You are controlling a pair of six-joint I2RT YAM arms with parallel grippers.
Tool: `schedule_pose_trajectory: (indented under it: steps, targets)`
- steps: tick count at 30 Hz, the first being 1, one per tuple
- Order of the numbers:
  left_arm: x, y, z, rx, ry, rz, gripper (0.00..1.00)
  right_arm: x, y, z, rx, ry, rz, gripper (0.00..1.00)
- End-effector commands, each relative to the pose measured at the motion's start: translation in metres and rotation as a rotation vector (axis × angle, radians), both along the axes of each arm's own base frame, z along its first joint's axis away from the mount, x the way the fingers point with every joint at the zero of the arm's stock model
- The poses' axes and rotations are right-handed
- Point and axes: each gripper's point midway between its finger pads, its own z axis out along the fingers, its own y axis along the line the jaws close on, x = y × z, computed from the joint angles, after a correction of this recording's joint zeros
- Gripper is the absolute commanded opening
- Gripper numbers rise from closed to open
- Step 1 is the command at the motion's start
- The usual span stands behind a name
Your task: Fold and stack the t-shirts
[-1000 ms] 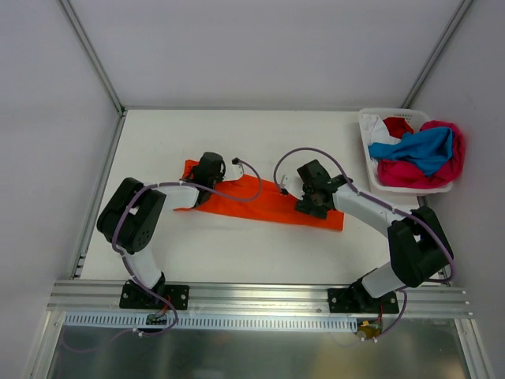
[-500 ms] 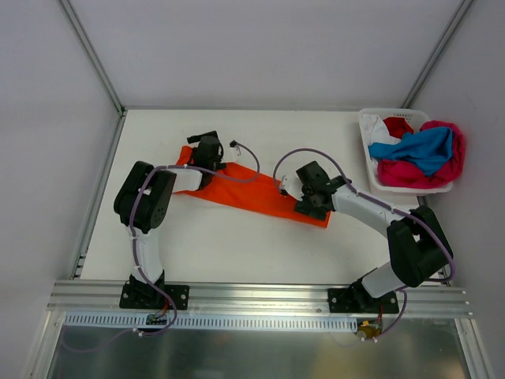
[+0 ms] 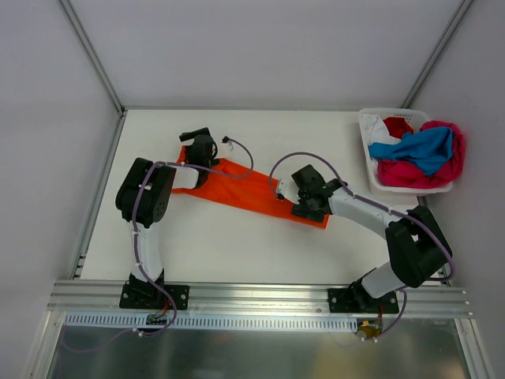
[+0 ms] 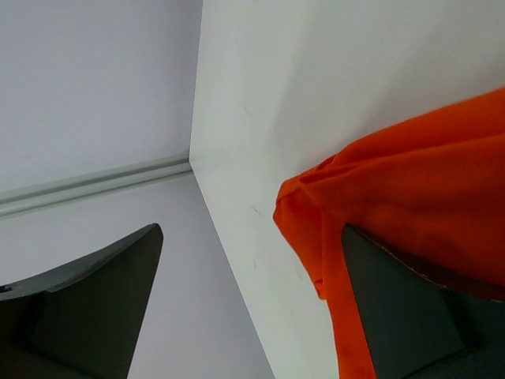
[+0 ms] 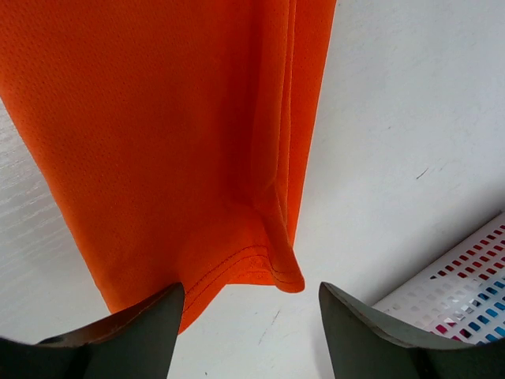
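While the orange shirt lies as a long folded strip on the counter, the left end effector and right end effector stand open over its ends holding nothing, so folding appears unfinished, with the other shirts unstacked in the far-right basket.

Orange t-shirt folded into a long diagonal strip, flat on tabletop; blue, magenta, red, white t-shirts heaped far right.
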Motion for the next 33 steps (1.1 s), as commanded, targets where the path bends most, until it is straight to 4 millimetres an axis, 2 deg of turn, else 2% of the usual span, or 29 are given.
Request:
schedule_pose_trajectory:
  steps: [1,4,11,14,17,18,19,20,21,22,23,24,25,27,30,33]
  targets:
    - [-0.013,0.013,0.033,-0.048,-0.054,0.042,0.99,0.001,-0.001,-0.005,-0.039,-0.013,0.012,0.73]
    - [-0.035,0.018,0.031,-0.067,-0.010,0.055,0.99,0.012,-0.006,-0.008,-0.096,-0.063,0.028,0.73]
    - [-0.085,0.033,0.026,-0.120,0.072,0.099,0.99,0.056,-0.030,-0.016,-0.279,-0.187,0.011,0.73]
    - [-0.108,0.038,0.021,-0.154,0.117,0.122,0.99,0.067,-0.040,-0.018,-0.292,-0.185,0.001,0.73]
    - [-0.134,0.042,0.018,-0.187,0.175,0.143,0.99,0.064,-0.052,-0.018,-0.300,-0.137,0.016,0.75]
    - [-0.140,0.043,0.018,-0.190,0.186,0.144,0.99,0.064,-0.055,-0.012,-0.293,-0.138,0.018,0.75]
    - [-0.149,0.045,0.023,-0.201,0.182,0.143,0.99,0.063,-0.059,-0.011,-0.298,-0.127,0.023,0.76]
    - [-0.159,0.046,0.022,-0.205,0.210,0.147,0.99,0.061,-0.069,-0.010,-0.309,-0.108,0.016,0.76]
    - [-0.165,0.045,0.021,-0.221,0.225,0.134,0.99,0.062,-0.074,-0.007,-0.332,-0.104,0.040,0.76]
    - [-0.172,0.045,0.029,-0.241,0.212,0.130,0.99,0.065,-0.080,-0.003,-0.343,-0.107,0.041,0.76]
    - [-0.177,0.044,0.032,-0.266,0.210,0.132,0.99,0.070,-0.092,0.000,-0.359,-0.114,0.016,0.77]
    - [-0.187,0.045,0.029,-0.268,0.242,0.136,0.99,0.074,-0.096,0.004,-0.379,-0.118,0.026,0.76]
    - [-0.193,0.042,0.036,-0.299,0.231,0.118,0.99,0.078,-0.101,0.005,-0.386,-0.124,0.022,0.77]
    - [-0.206,0.036,0.034,-0.341,0.258,0.101,0.99,0.086,-0.106,0.008,-0.392,-0.147,0.011,0.77]
    - [-0.222,0.018,0.029,-0.391,0.287,0.021,0.99,0.094,-0.103,0.008,-0.380,-0.153,0.005,0.76]
    - [-0.241,0.002,0.007,-0.367,0.377,-0.044,0.99,0.099,-0.098,0.010,-0.363,-0.163,-0.005,0.76]
